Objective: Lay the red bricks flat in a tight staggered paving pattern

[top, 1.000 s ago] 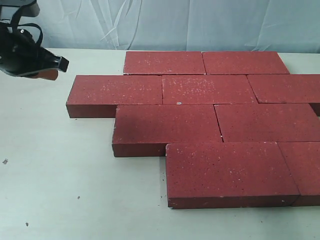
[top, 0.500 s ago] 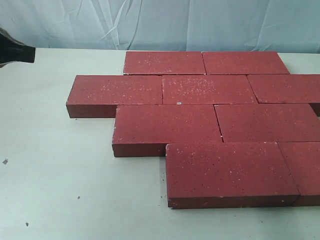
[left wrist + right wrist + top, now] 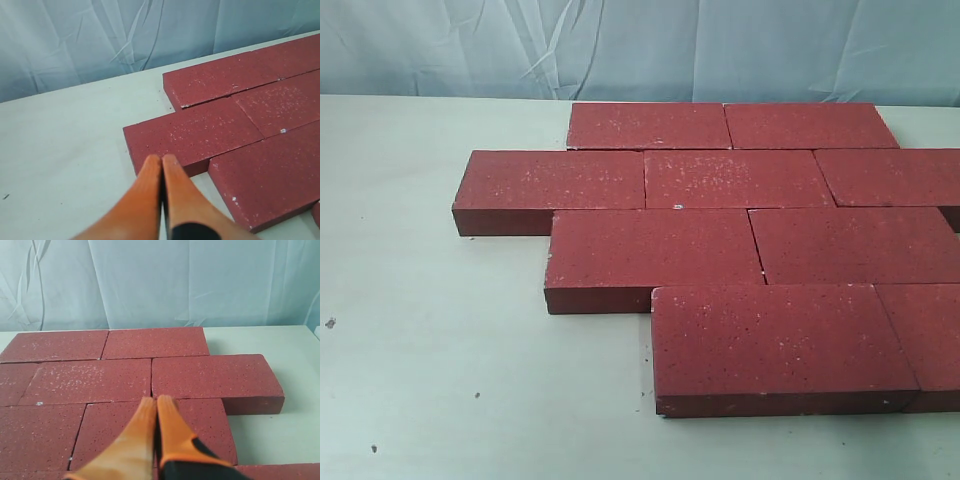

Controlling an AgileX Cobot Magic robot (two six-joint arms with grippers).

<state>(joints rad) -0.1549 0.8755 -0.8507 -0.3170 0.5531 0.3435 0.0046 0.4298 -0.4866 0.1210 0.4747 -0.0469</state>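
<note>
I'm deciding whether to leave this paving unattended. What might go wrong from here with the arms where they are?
1. The left gripper is shut, tips well above the table; a stray downward move might push the end brick and open a joint.
2. The right gripper, also shut, hangs over the bricks; dropping could scrape or shift one.
3. The exterior view cuts off the pattern's right edge, so gaps there go unchecked.

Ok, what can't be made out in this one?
- Exterior view: the red bricks run off the right edge, so their count and the pattern's right end are unknown.
- Left wrist view: the shut left pincer covers part of the nearest brick's side.
- Right wrist view: the shut right pincer hides the bricks beneath it.
</note>
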